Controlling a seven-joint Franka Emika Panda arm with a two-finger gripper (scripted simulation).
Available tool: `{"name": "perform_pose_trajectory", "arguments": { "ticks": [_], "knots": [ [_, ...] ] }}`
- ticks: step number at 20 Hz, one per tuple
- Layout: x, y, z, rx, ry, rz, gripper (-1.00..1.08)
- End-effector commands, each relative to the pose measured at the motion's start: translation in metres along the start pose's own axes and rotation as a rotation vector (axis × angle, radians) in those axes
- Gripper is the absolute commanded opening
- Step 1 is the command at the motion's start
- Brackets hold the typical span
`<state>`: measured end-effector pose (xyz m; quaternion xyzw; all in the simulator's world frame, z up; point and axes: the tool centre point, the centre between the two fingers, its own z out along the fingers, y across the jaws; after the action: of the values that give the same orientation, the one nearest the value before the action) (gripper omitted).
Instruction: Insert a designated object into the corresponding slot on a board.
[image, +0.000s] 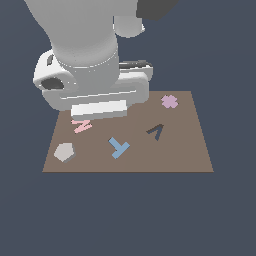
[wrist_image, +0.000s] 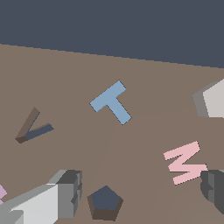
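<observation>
The designated object, a light grey pentagon block (image: 64, 152), lies flat on the brown board (image: 180, 150) near its corner at the exterior view's left. In the wrist view the pentagon block (wrist_image: 213, 99) shows at the frame's edge. The slot (wrist_image: 105, 201), a dark pentagon cut-out, appears only in the wrist view; in the exterior view the arm hides it. My gripper (wrist_image: 140, 190) is open above the board, empty, its fingers (wrist_image: 66, 192) wide apart. The slot lies near one finger. The gripper hand (image: 99, 108) hovers over the board's far side, apart from the pentagon block.
On the board lie a pink zigzag piece (image: 81, 125), a blue T-shaped piece (image: 119, 147) and a pale purple cross piece (image: 169, 101). A dark V-shaped cut-out (image: 156, 131) sits toward the exterior view's right. Dark floor surrounds the board.
</observation>
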<state>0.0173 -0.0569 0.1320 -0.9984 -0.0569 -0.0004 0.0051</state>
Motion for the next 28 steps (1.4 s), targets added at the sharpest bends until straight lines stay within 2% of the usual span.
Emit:
{"name": "perform_pose_trajectory", "arguments": {
  "ticks": [1, 14, 20, 28],
  "knots": [
    [0.004, 0.018, 0.010, -0.001, -0.001, -0.032, 1.00],
    [0.041, 0.105, 0.061, -0.007, -0.002, -0.196, 1.00],
    [0.053, 0.126, 0.073, -0.009, -0.002, -0.238, 1.00],
    [0.061, 0.137, 0.080, -0.010, -0.003, -0.261, 1.00]
  ]
}}
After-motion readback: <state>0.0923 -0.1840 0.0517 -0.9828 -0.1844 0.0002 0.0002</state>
